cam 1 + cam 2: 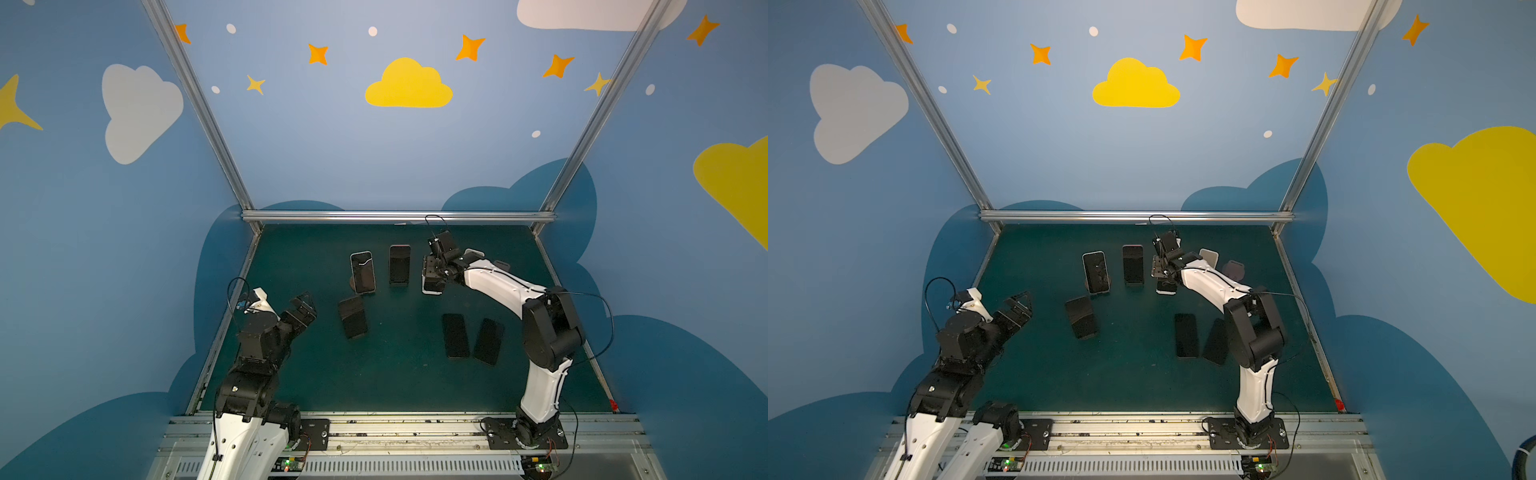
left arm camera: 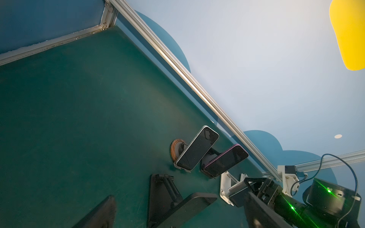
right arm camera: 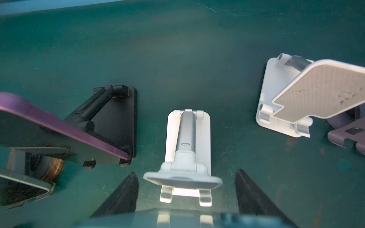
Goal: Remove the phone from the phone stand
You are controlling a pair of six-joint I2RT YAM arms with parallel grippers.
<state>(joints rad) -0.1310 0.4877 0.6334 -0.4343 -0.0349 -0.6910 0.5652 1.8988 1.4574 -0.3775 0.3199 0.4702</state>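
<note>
Top views: right gripper (image 1: 432, 279) sits right of centre over the green table (image 1: 395, 386), tips down on the white-rimmed phone (image 1: 431, 290). Left gripper (image 1: 306, 306) at lower left, jaws spread wide, nothing between them, well apart from all phones. Dark phone (image 1: 456, 336) lies flat near the right arm.

Left wrist: silver phone (image 2: 197, 148) and purple phone (image 2: 227, 158) lean on stands mid-frame. Right gripper at lower right, grip unclear here.

Right wrist: white stand (image 3: 187, 138) at centre, cradle lips bare. Phone's glossy face runs along the bottom edge between both fingers (image 3: 122, 195), just off the stand, and looks pinched by its edges.
</note>
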